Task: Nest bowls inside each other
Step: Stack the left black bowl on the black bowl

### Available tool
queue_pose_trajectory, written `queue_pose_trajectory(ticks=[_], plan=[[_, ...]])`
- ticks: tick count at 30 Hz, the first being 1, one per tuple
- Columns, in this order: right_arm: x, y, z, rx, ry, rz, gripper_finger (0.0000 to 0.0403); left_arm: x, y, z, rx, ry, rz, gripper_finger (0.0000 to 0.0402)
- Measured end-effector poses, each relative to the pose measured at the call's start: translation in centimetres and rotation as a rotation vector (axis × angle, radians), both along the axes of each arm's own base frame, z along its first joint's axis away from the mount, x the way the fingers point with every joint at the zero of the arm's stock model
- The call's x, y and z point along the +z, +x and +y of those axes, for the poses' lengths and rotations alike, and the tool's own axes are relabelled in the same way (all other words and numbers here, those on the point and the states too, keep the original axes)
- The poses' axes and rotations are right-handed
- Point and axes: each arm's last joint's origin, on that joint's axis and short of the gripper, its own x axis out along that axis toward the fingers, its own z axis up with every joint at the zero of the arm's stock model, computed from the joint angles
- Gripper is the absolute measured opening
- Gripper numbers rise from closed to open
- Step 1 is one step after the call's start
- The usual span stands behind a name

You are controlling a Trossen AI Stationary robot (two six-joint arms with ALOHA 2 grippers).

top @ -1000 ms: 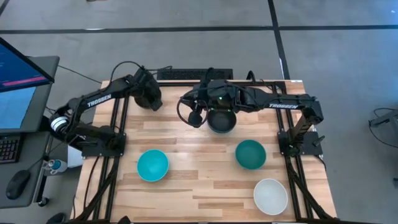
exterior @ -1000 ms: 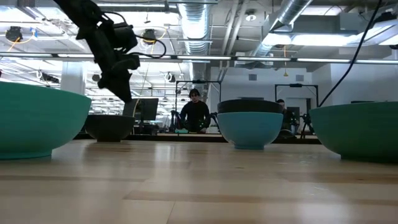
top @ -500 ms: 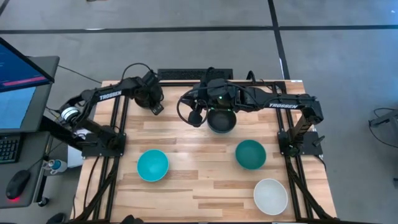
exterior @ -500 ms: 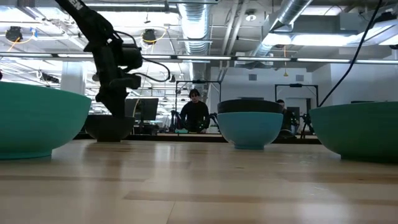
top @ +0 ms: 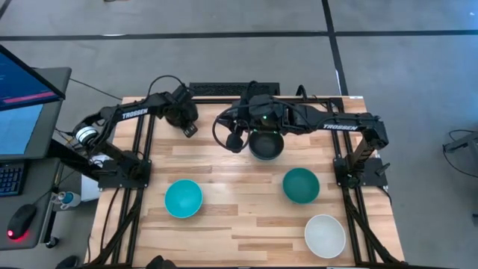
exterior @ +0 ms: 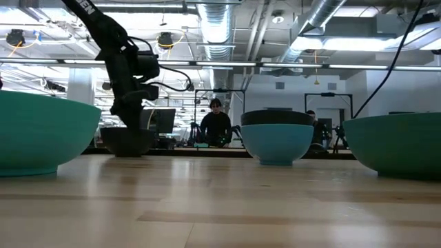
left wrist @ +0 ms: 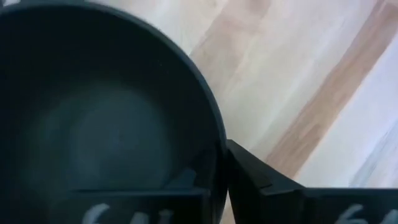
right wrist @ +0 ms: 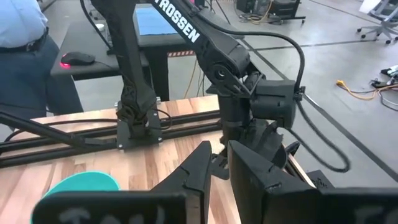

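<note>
My left gripper (top: 183, 119) is at the far left of the table, shut on a black bowl (exterior: 127, 141) that fills the left wrist view (left wrist: 93, 124); in the high view the gripper hides most of it. A second black bowl (top: 266, 142) sits nested in the sky-blue bowl (exterior: 277, 143) at the far middle. My right gripper (top: 235, 140) hangs just left of that stack, slightly open and empty (right wrist: 219, 155). The turquoise bowl (top: 183, 198), the dark teal-green bowl (top: 301, 185) and the white bowl (top: 325, 235) stand apart on the near half, each on its base. My left gripper pinches the black bowl's rim (left wrist: 214, 149), with one finger (left wrist: 186, 183) inside the bowl and one finger (left wrist: 255, 177) outside. The fingers come from above, pointing down. The bowl stays upright, its base at the table top (exterior: 127, 154); whether it rests there I cannot tell.
The wooden table (top: 239, 217) has bare room between the bowls. Black rails (top: 142, 149) run along its left and right sides. A monitor (top: 22, 97) stands off the left edge. People show in the room beyond (exterior: 216, 127) and by the desk (right wrist: 25, 37).
My left gripper has gone down from above the black bowl onto its rim. The bowl has shifted a little toward the table's right.
</note>
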Motion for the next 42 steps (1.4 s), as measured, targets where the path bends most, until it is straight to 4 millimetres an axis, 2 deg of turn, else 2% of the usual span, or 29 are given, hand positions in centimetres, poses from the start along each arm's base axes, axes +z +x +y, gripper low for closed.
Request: queue_pose_trajectory(ticks=[7,14,19,23,27,31,35,42], plan=[[-0.4,-0.1,0.7,0.008,0.016,0.041,0.0077,0.0,0.2,-0.4,0.001,-0.019,0.0,0.0004],[-1.0,-0.4,1.1,0.008,0.046,0.105,0.0077,1.0,1.8,-2.7,-0.102,-0.068,0.058,0.0002],[-0.1,-1.1,1.3,0.007,0.056,0.075,0.0077,3.5,4.5,-4.8,-0.208,-0.034,-0.004,0.0],[0.6,-2.5,1.3,0.009,0.054,0.101,0.0077,5.9,6.4,-6.0,-0.266,-0.029,-0.087,0.0],[0.6,-4.3,1.2,-0.001,0.066,0.127,0.0077,8.6,8.2,-7.4,-0.325,-0.008,-0.179,0.0],[-0.7,-6.7,1.2,-0.021,0.114,0.112,0.0077,11.0,9.4,-8.5,-0.381,0.03,-0.253,0.0],[-2.2,-9.5,0.9,-0.033,0.14,0.019,0.0077,13.2,10.2,-9.5,-0.419,0.044,-0.322,0.0],[-6.3,-14.2,1.1,-0.053,0.221,-0.038,0.0077,15.9,11.3,-11.6,-0.429,0.106,-0.395,0.0]])
